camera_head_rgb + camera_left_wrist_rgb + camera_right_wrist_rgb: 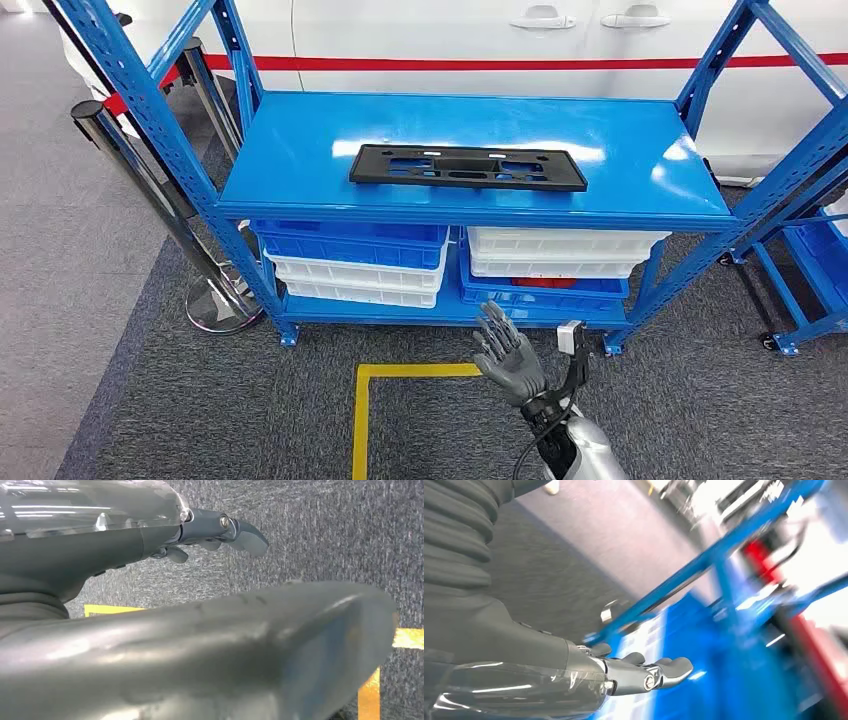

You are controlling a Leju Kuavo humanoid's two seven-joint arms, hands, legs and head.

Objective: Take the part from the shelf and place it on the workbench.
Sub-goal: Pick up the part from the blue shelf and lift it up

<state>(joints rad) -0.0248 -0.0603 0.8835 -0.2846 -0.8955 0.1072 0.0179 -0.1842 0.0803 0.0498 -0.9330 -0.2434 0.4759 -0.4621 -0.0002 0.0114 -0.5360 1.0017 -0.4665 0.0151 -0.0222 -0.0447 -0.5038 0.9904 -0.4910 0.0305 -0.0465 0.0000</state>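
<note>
A flat black part (467, 166) with several cut-outs lies lengthwise on the top board of the blue shelf (300, 150), near its middle. My right hand (510, 355) is raised below and in front of the shelf's lower level, fingers spread, holding nothing, well short of the part. In the right wrist view the right hand (644, 672) reaches out flat toward the blurred blue shelf frame (704, 565). My left hand (210, 532) hangs over grey carpet with its fingers stretched out and nothing in it.
The lower shelf holds stacked blue (350, 245) and white bins (560, 250). A chrome stanchion (215, 300) stands left of the shelf, and another blue rack (810, 260) at right. A white car with a red stripe (450, 40) is behind. Yellow tape (362, 420) marks the carpet.
</note>
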